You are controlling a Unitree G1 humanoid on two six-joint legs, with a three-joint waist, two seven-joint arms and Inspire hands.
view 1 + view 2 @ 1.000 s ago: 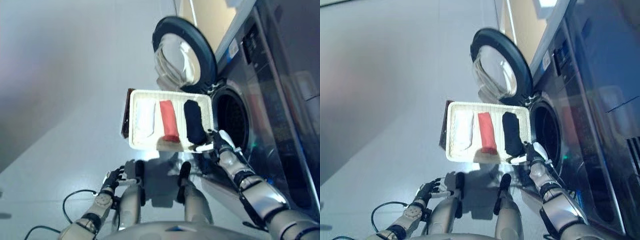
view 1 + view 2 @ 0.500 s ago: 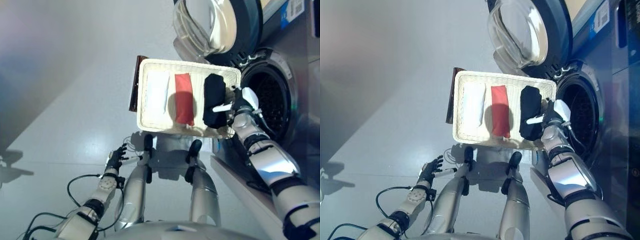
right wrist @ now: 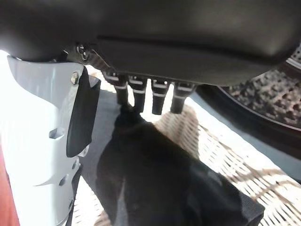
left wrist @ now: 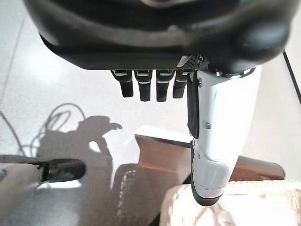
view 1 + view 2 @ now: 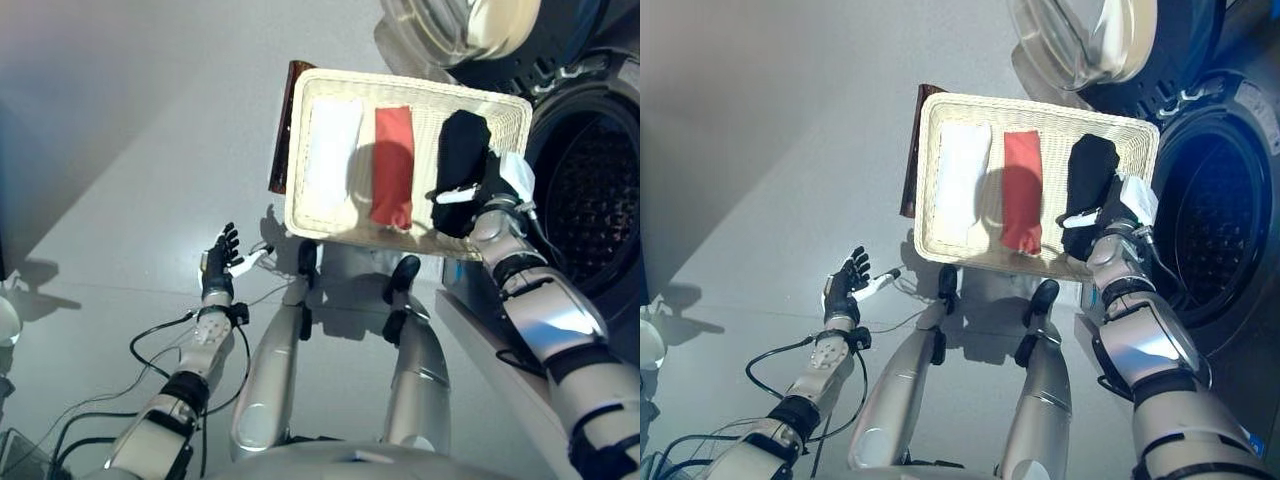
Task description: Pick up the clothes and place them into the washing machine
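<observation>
The shallow wicker basket (image 5: 420, 86) rests on the dark brown box (image 5: 283, 128) beside the washing machine (image 5: 590, 190). In it lie a white cloth (image 5: 330, 158), a red cloth (image 5: 392, 165) and a black cloth (image 5: 458, 160), side by side. My right hand (image 5: 492, 195) is over the near end of the black cloth, next to the drum opening. In the right wrist view its fingers (image 3: 141, 92) are straight and point at the black cloth (image 3: 160, 179), with the white-covered thumb (image 3: 42, 141) beside it. My left hand (image 5: 218, 265) is open and empty, low at the left above the floor.
The machine's round door (image 5: 470, 25) stands open past the basket's far edge. The dark drum opening (image 5: 1210, 220) is directly right of the basket. Grey floor (image 5: 120, 150) lies to the left. The left wrist view shows the brown box (image 4: 160, 157) and a basket corner (image 4: 235, 207).
The camera has tilted down and closer, so the whole scene has shifted. My right hand has moved down and forward to the black cloth's near end. My left hand has moved outward.
</observation>
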